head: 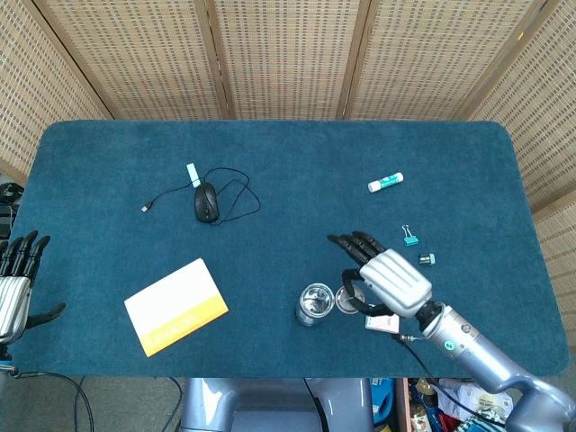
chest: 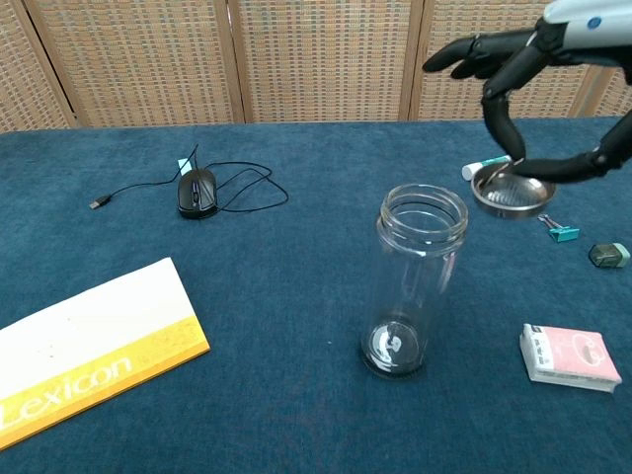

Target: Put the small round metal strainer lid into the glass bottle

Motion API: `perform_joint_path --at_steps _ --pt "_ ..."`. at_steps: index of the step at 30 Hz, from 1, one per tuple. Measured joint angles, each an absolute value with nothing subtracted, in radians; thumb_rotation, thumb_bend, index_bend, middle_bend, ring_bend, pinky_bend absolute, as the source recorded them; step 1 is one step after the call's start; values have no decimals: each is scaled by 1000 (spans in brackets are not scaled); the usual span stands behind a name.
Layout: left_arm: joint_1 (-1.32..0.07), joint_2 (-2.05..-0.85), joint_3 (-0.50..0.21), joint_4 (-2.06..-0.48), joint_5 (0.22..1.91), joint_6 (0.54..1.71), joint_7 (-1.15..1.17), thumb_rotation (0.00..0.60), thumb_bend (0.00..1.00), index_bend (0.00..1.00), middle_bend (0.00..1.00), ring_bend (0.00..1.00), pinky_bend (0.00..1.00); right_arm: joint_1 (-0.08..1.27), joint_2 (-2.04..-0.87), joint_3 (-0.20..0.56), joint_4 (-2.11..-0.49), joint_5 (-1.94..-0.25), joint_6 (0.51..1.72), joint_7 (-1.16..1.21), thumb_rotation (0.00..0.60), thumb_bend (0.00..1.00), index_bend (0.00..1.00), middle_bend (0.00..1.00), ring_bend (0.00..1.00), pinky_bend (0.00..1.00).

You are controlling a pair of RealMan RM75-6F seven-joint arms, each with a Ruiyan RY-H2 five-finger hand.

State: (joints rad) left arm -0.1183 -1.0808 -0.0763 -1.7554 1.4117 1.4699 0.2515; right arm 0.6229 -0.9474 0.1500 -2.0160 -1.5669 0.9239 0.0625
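my right hand (chest: 528,84) pinches the small round metal strainer lid (chest: 512,193) by the thin wire handle over its middle, the other fingers (chest: 464,54) spread out and pointing away from me. the lid hangs in the air, lying almost flat with its hollow side up, a little tilted. it sits just to the right of the glass bottle (chest: 415,281) and about level with the bottle's mouth, not over the opening. from the head view the lid (head: 348,298) shows right beside the bottle (head: 314,304), partly under my right hand (head: 389,281).

the bottle stands upright on the blue desk (head: 270,153), long axis vertical, open mouth facing up, nothing inside that i can make out.

my left hand (head: 15,279) is at the near left edge of the desk, fingers straight and apart, holding nothing.

around the bottle: a small pink box (chest: 571,357) lies on the desk to its right, near me. beyond it are a teal binder clip (chest: 561,232), a small dark teal block (chest: 610,255) and a glue stick (head: 385,183), part hidden behind the lid in the chest view. well to the left are a black wired mouse (chest: 197,191) with its looped cable (chest: 252,183), and a white and yellow book (chest: 84,346) marked "lexicon". a woven screen (head: 288,54) stands behind the desk.
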Motion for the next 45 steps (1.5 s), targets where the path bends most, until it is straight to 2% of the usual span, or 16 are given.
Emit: perform_joint_path --at_steps 8,33,45 --pt "-118 -1080 -75 -1751 1409 1469 246 600 55 0 0 0 0 656 -1015 145 -2029 -1525 900 -13 600 589 648 15 0 0" --pt "-119 -1079 -75 -1749 1404 1465 242 600 55 0 0 0 0 719 -1076 192 -2021 -1372 902 -147 600 589 648 15 0 0" --pt "-119 -1079 -75 -1749 1403 1467 242 600 55 0 0 0 0 731 -1082 180 -2020 -1344 897 -162 600 589 648 14 0 0"
